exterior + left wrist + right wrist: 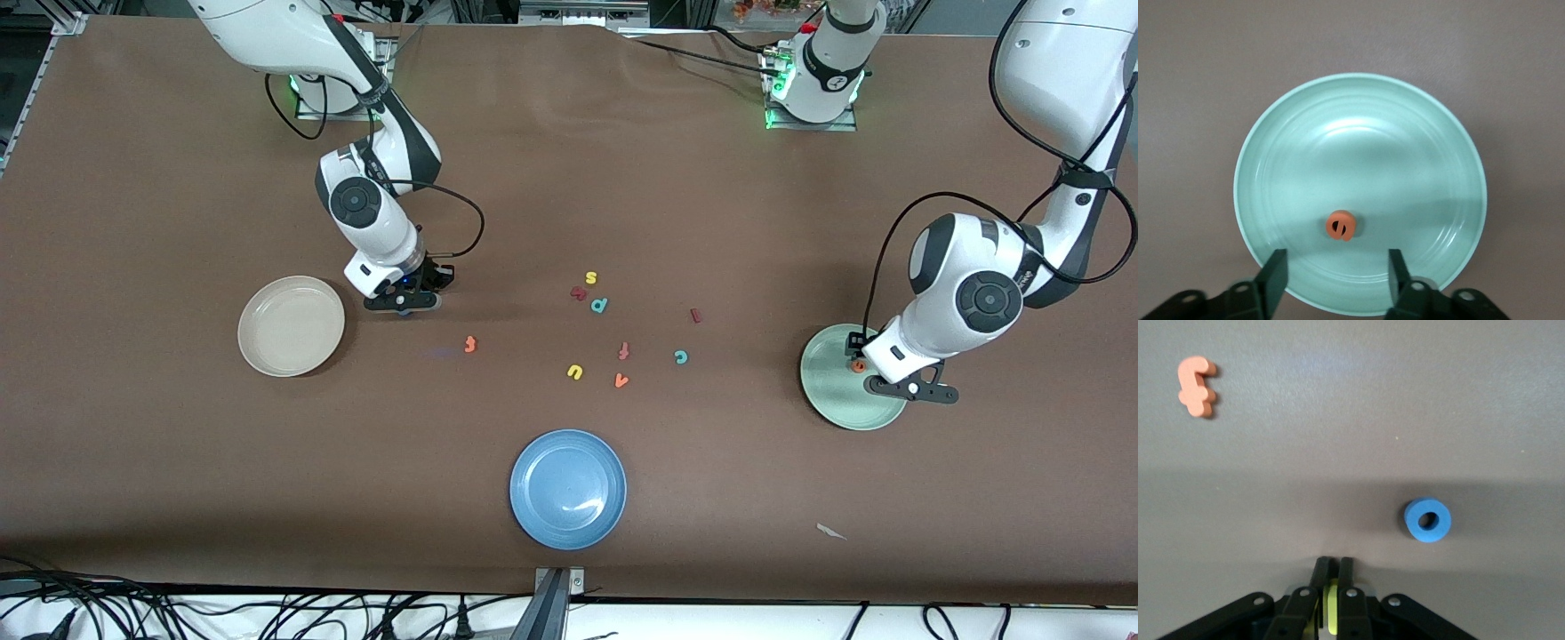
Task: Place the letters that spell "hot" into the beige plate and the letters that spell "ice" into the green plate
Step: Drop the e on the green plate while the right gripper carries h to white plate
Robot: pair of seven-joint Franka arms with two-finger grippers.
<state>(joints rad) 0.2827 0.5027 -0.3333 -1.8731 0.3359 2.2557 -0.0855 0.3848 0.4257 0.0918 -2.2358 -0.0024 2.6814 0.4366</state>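
My right gripper (404, 302) (1333, 570) is low over the table beside the beige plate (291, 325), shut on a yellow h (1332, 607) held edge-on. The blue o (1428, 519) lies on the table close by. The orange t (470, 344) (1196, 385) lies a little nearer the camera. My left gripper (907, 388) (1336, 270) hangs open over the green plate (836, 400) (1365, 153), and the orange e (859, 364) (1341, 225) lies in that plate. The dark red i (696, 315) and teal c (681, 357) lie on the table between the plates.
A blue plate (568, 488) sits near the table's front edge. Mid-table lie a yellow s (590, 278), a teal p (599, 305), a reddish f-like letter (624, 351), a yellow u (575, 372) and an orange v (621, 380).
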